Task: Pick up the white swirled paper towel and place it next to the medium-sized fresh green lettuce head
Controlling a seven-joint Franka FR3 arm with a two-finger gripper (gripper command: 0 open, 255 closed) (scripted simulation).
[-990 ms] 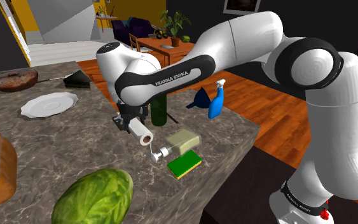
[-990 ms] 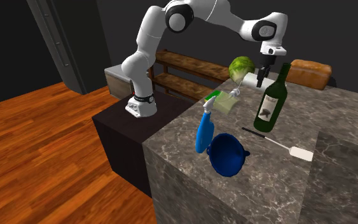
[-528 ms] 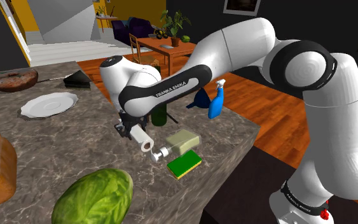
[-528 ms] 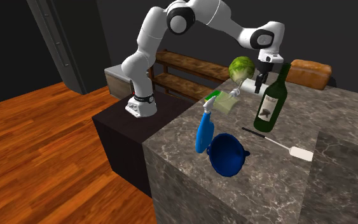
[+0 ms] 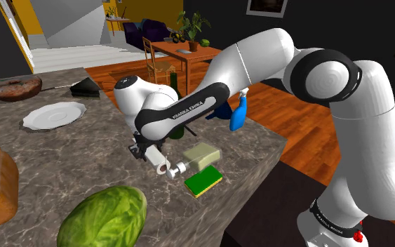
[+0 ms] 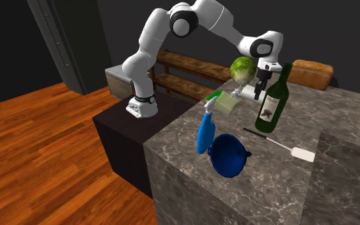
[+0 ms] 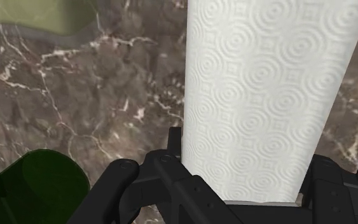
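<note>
Arm (image 5: 343, 140): base on the stand (image 6: 117, 131), lower link upright, elbow high. The forearm drops toward the shoulder view's left and the wrist is bent so the hand points down at the counter (image 5: 62, 154).

Lettuce head (image 5: 104, 217) is nearest the shoulder camera, at the counter's front edge.

Sponge (image 5: 203, 181), green over yellow, lies flat just beyond the lettuce, toward the shoulder view's right.

Gripper (image 5: 150, 151) is a step further past the lettuce, low over the marble. It's clamped on the paper towel (image 5: 161, 163). In the wrist view both black fingers (image 7: 171, 184) press the white roll (image 7: 269, 95) from either side, and the swirl embossing is clear. The roll is tilted with its core end toward the sponge. It's near the lettuce but apart from it. Can't tell if it touches the counter.

Pale green block (image 5: 201, 154) is on the roll's far side from the lettuce, just beside it.

Green bottle (image 5: 177, 126) stands upright behind the gripper, further from the lettuce. In the second exterior view the gripper (image 6: 259, 89) sits between the lettuce (image 6: 242, 67) and that bottle (image 6: 273, 102).

Blue spray bottle (image 5: 239, 112) is further out, well apart from the lettuce.

Plate (image 5: 54, 114) is off to the shoulder view's left, well apart from the lettuce.
</note>
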